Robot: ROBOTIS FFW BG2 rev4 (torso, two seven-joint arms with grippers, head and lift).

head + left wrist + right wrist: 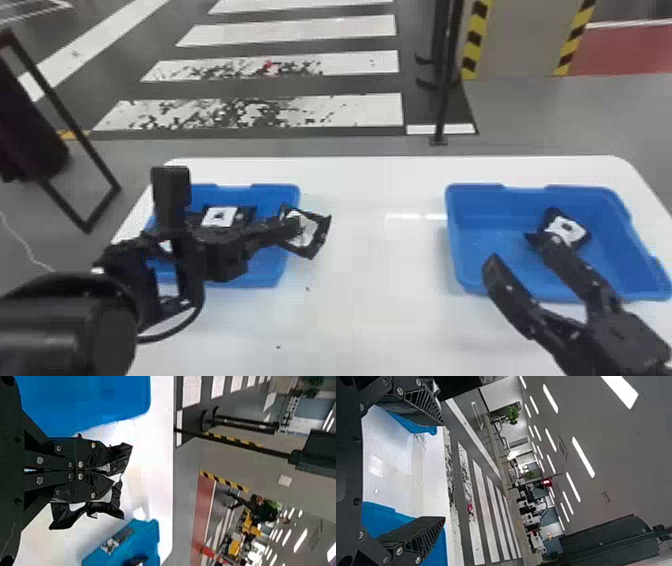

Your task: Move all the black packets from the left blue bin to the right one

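My left gripper (299, 227) is shut on a black packet (316, 235) with a white label, held over the right edge of the left blue bin (272, 272). In the left wrist view, the closed left gripper (113, 471) has the crumpled packet (65, 516) between its fingers. Another white-labelled black packet (220, 216) lies in the left bin, partly behind the arm. My right gripper (513, 249) is at the right blue bin (470, 280), its fingers apart, one overlapping a black packet (567, 229) there. The right wrist view shows the right gripper (442, 470) open.
Both bins stand on a white table (370, 300), with a wide stretch of tabletop between them. Behind the table stands a thin black post (442, 100); a dark frame (65, 135) is at the far left.
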